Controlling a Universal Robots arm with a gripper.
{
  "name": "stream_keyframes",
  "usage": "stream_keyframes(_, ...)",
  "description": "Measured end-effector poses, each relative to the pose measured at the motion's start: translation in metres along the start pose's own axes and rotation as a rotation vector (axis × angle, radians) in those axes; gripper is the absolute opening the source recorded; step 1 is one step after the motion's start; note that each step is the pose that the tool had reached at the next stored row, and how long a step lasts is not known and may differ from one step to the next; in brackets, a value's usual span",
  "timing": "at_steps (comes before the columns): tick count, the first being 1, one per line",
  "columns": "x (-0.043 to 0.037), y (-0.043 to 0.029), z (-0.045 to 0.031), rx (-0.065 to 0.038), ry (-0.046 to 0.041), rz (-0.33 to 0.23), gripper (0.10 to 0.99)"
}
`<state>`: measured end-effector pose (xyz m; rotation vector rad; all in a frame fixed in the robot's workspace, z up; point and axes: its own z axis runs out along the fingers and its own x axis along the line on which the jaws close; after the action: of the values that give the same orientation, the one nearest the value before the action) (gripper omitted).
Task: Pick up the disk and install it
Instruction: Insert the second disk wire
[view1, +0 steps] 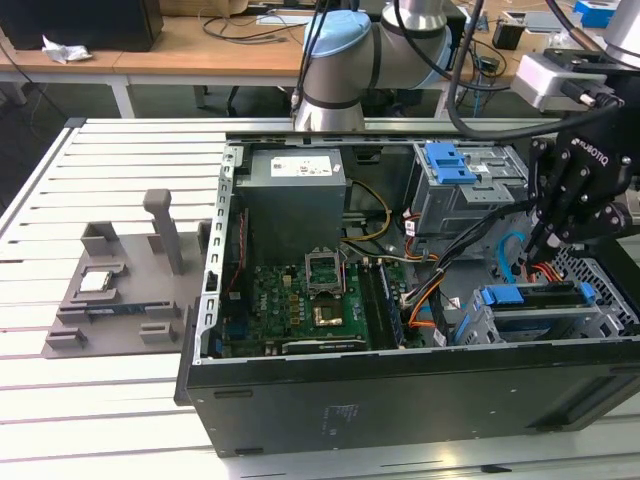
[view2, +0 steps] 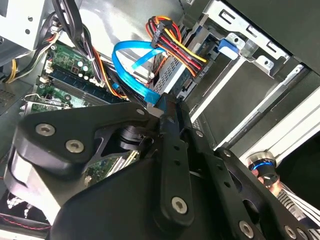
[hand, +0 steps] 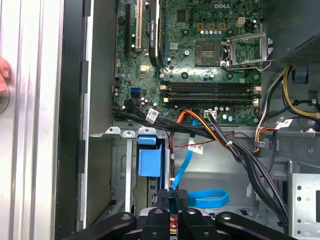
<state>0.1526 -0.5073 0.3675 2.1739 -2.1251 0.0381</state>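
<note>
Hovering over case, jaws clenched, holding a cable.
Gripper (view1: 543, 243) sat just above disk (view1: 535, 297), whose long axis ran along case (view1: 400, 400) wall.

The computer case (view1: 400, 400) lies open on the bench (view1: 60, 400), taking the centre and right of the exterior view; the motherboard (view1: 300, 300) sits in its lower middle, the power supply (view1: 292, 190) above it; the drive bay (view1: 462, 185) stands upper right; the disk (view1: 535, 300) rests lower right, the gripper (view1: 545, 245) just above it; a fixture (view1: 120, 290) lies at the left.
</note>
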Motion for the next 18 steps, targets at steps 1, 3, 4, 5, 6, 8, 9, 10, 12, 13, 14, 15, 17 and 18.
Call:
stream_keyframes(1,0.0016,0.0000,0.0006,0.000,0.0037,0.000,0.161)
stream_keyframes(3,0.0062,0.0000,0.0026,0.000,0.0056,0.000,0.161)
stream_keyframes(4,0.0079,0.0000,0.0037,0.000,0.0055,0.001,0.161)
stream_keyframes(5,0.0110,-0.0001,0.0060,0.000,0.0056,0.001,0.161)
stream_keyframes(6,0.0120,-0.0008,0.0081,0.000,0.0054,0.001,0.161)
stream_keyframes(8,0.0122,-0.0039,0.0119,0.000,0.0056,0.001,0.161)
stream_keyframes(9,0.0120,-0.0068,0.0144,0.000,0.0056,0.001,0.161)
stream_keyframes(10,0.0119,-0.0087,0.0157,0.000,0.0057,0.001,0.161)
stream_keyframes(12,0.0118,-0.0106,0.0177,0.000,0.0055,0.001,0.161)
stream_keyframes(13,0.0117,-0.0117,0.0189,0.000,0.0056,0.001,0.161)
stream_keyframes(14,0.0117,-0.0124,0.0195,0.000,0.0058,0.001,0.161)
stream_keyframes(15,0.0116,-0.0129,0.0201,0.000,0.0056,0.001,0.161)
stream_keyframes(17,0.0115,-0.0136,0.0218,0.000,0.0056,0.001,0.161)
stream_keyframes(18,0.0114,-0.0138,0.0229,0.000,0.0058,0.001,0.161)
